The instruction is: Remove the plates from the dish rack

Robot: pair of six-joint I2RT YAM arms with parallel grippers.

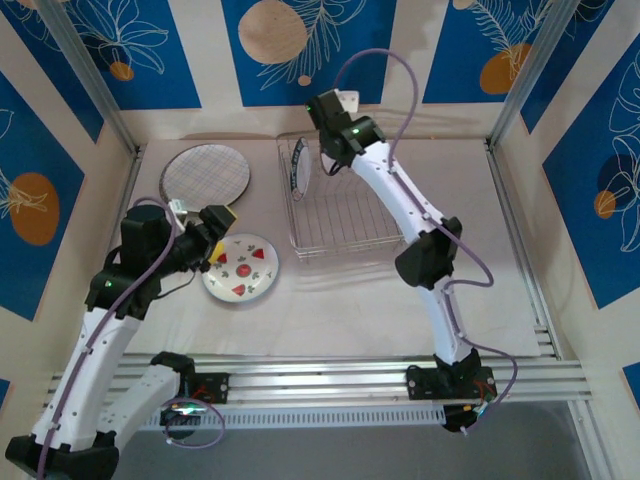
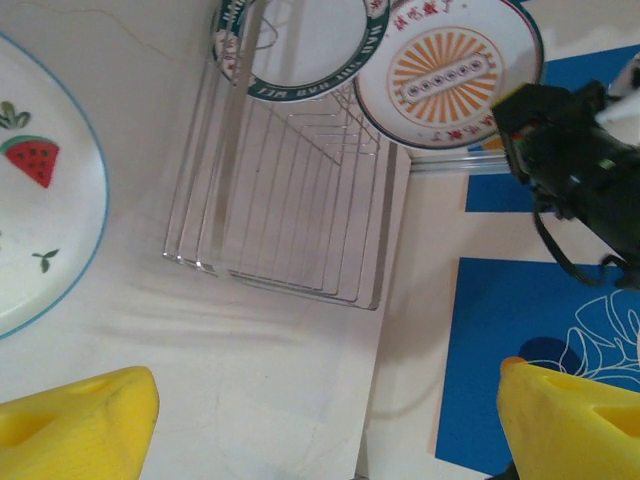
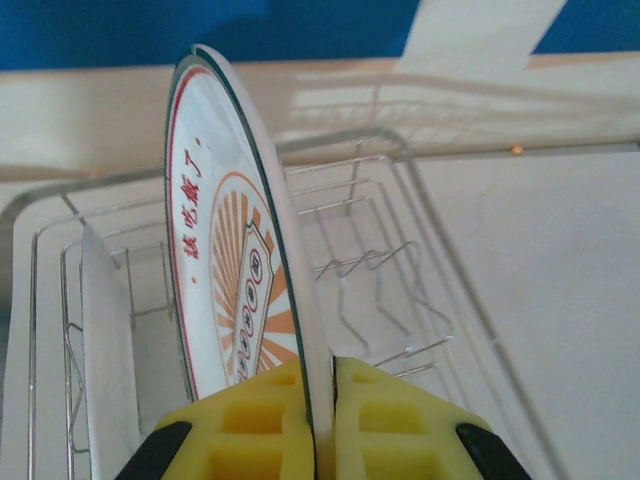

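Bench (image 1: 400, 300) carries everything here, pale under the two arms. Toward the middle of its far edge sits the dish rack (image 1: 350, 215), a silver wire basket with thin dividers. Left of the rack, by the far-left corner, the biggest plate lies flat: a grey patterned plate (image 1: 205, 172). Nearer the arms lies a smaller white plate with red and green motifs (image 1: 241, 267), apart from the rack. Two more plates stand on edge at the rack's far-left end, a dark-green-rimmed plate (image 2: 300, 60) and just beside it an orange sunburst plate (image 3: 225, 270). From where I stand I cannot tell whether the sunburst plate's lower edge sits in the slots. The right gripper (image 3: 320, 420) reaches over that end of the rack, its yellow fingers (image 3: 390, 420) pinching the sunburst plate's rim from either side. The left gripper (image 2: 320, 385) hangs over the bench beside the motif plate's rim, fingers spread wide, nothing between them.
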